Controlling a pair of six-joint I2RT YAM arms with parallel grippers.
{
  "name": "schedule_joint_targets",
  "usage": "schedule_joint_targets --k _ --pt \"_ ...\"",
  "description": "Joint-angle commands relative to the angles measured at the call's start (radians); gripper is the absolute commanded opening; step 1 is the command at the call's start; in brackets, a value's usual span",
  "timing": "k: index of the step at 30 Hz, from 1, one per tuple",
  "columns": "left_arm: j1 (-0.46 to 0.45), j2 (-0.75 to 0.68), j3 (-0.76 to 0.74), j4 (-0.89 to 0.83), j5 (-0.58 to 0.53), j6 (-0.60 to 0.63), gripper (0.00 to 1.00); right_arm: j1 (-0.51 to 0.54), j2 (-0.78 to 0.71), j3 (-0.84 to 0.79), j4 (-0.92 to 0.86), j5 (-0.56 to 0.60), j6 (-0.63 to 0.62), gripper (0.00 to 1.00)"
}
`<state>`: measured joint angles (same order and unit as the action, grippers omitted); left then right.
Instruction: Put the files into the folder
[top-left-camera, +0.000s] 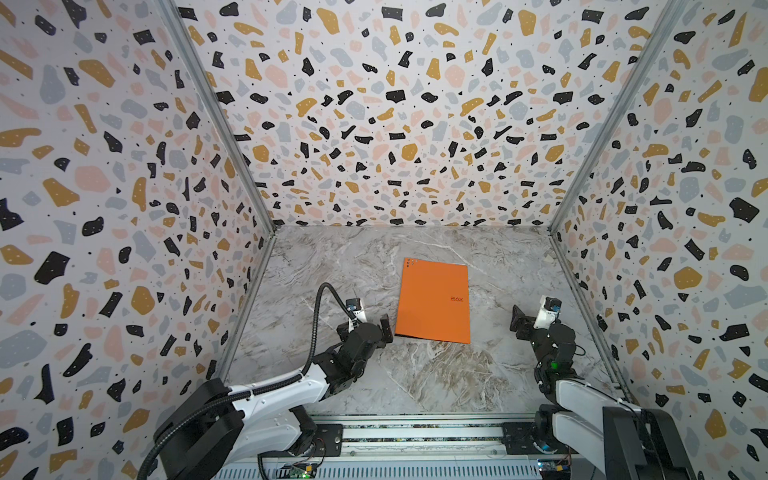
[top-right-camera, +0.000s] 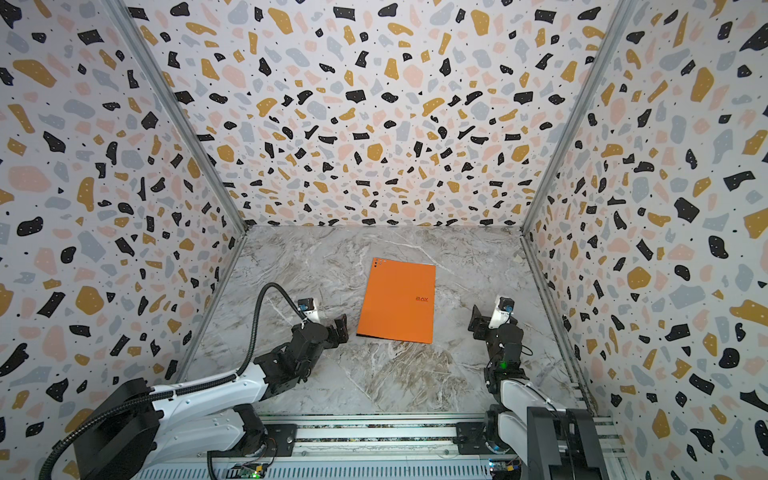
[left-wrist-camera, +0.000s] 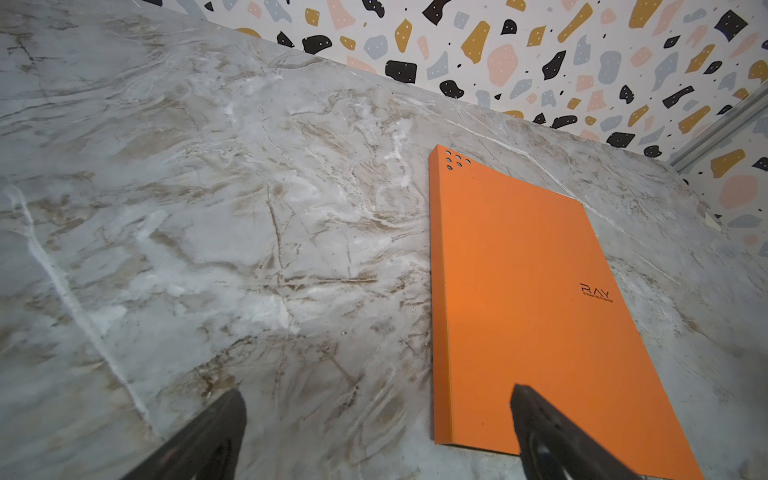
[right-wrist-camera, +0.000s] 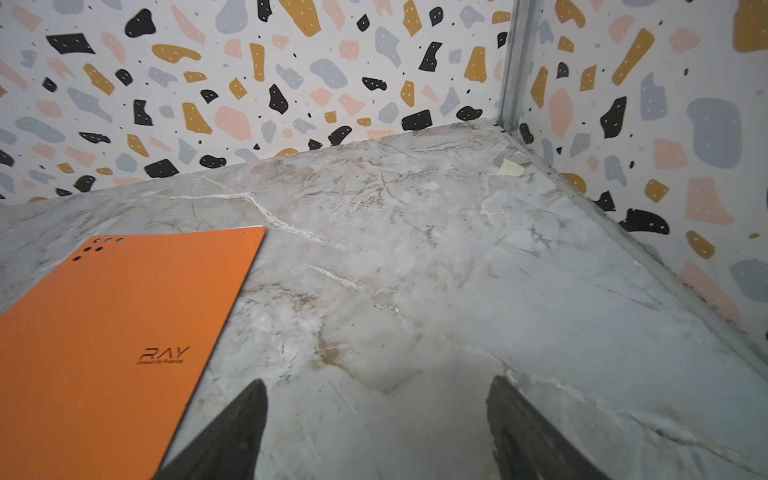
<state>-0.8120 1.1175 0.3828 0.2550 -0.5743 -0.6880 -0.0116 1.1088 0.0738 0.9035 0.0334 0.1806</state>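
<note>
Over the near half of the marble table (top-left-camera: 415, 374), the left gripper (left-wrist-camera: 376, 399) hangs with jaws wide apart and empty, just beside the near corner of the orange folder (top-left-camera: 432, 301) — at its 8 o'clock. The right gripper (right-wrist-camera: 376, 382), at 4 o'clock, gapes empty too. Beyond, the orange folder lies closed and flat, logo up.

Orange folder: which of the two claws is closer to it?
Left. The left gripper sits right beside the folder's near left corner; the right gripper stands well apart on its right, with table showing between.
</note>
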Motion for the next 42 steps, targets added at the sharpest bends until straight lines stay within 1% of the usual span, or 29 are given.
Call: schedule_joint_targets --k 1,3,5,8,10,12,15,23,25,26,27,28,29,31,32,33,34,36,38,39,42 --pt "0.022 -0.030 -0.024 0.003 -0.012 0.010 0.99 0.024 0.055 0.027 0.175 0.101 -0.048 0.85" --pt "0.028 -0.043 -0.033 0.003 -0.029 0.003 1.00 0.046 0.103 0.028 0.245 0.141 -0.071 0.86" --pt "0.033 -0.054 -0.037 -0.035 -0.047 -0.004 1.00 0.055 0.150 0.047 0.275 0.160 -0.082 0.86" --pt "0.036 -0.068 -0.040 -0.054 -0.072 0.001 1.00 0.060 0.227 0.050 0.343 0.170 -0.089 0.87" --pt "0.040 -0.075 -0.039 -0.064 -0.085 0.001 0.99 0.066 0.266 0.050 0.388 0.184 -0.092 0.89" --pt "0.044 -0.085 -0.039 -0.074 -0.105 0.000 0.99 0.069 0.260 0.067 0.340 0.181 -0.092 0.91" --pt "0.055 -0.102 -0.043 -0.083 -0.129 -0.004 0.99 0.069 0.267 0.076 0.332 0.178 -0.093 0.92" --pt "0.106 -0.151 -0.061 -0.090 -0.126 0.019 1.00 0.073 0.275 0.083 0.327 0.180 -0.098 0.96" --pt "0.119 -0.156 -0.065 -0.092 -0.119 0.025 1.00 0.073 0.277 0.080 0.336 0.153 -0.106 0.97" --pt "0.124 -0.158 -0.064 -0.092 -0.114 0.028 1.00 0.074 0.298 0.066 0.381 0.117 -0.123 0.97" --pt "0.130 -0.159 -0.065 -0.091 -0.110 0.029 0.99 0.081 0.338 0.041 0.486 0.106 -0.136 0.97" --pt "0.134 -0.159 -0.065 -0.091 -0.103 0.034 0.99 0.094 0.403 0.016 0.623 0.137 -0.153 1.00" --pt "0.138 -0.159 -0.062 -0.093 -0.100 0.038 1.00 0.105 0.408 0.015 0.625 0.148 -0.164 1.00" --pt "0.144 -0.159 -0.055 -0.101 -0.104 0.052 0.99 0.108 0.364 0.066 0.453 0.151 -0.156 0.99" --pt "0.150 -0.161 -0.053 -0.106 -0.113 0.060 1.00 0.102 0.369 0.099 0.385 0.143 -0.150 0.99" --pt "0.158 -0.161 -0.048 -0.109 -0.122 0.070 0.99 0.101 0.383 0.124 0.358 0.146 -0.148 0.99" --pt "0.170 -0.161 -0.041 -0.113 -0.134 0.088 1.00 0.103 0.383 0.115 0.380 0.151 -0.151 0.99" --pt "0.199 -0.158 -0.018 -0.133 -0.185 0.130 1.00 0.102 0.377 0.119 0.363 0.145 -0.150 0.99" --pt "0.249 -0.142 0.004 -0.137 -0.261 0.190 0.99 0.102 0.381 0.117 0.372 0.148 -0.150 0.99" --pt "0.277 -0.135 0.011 -0.124 -0.278 0.216 1.00 0.102 0.379 0.118 0.365 0.147 -0.149 0.99" --pt "0.402 -0.102 0.035 -0.046 -0.209 0.301 1.00 0.101 0.381 0.119 0.368 0.148 -0.148 0.99"
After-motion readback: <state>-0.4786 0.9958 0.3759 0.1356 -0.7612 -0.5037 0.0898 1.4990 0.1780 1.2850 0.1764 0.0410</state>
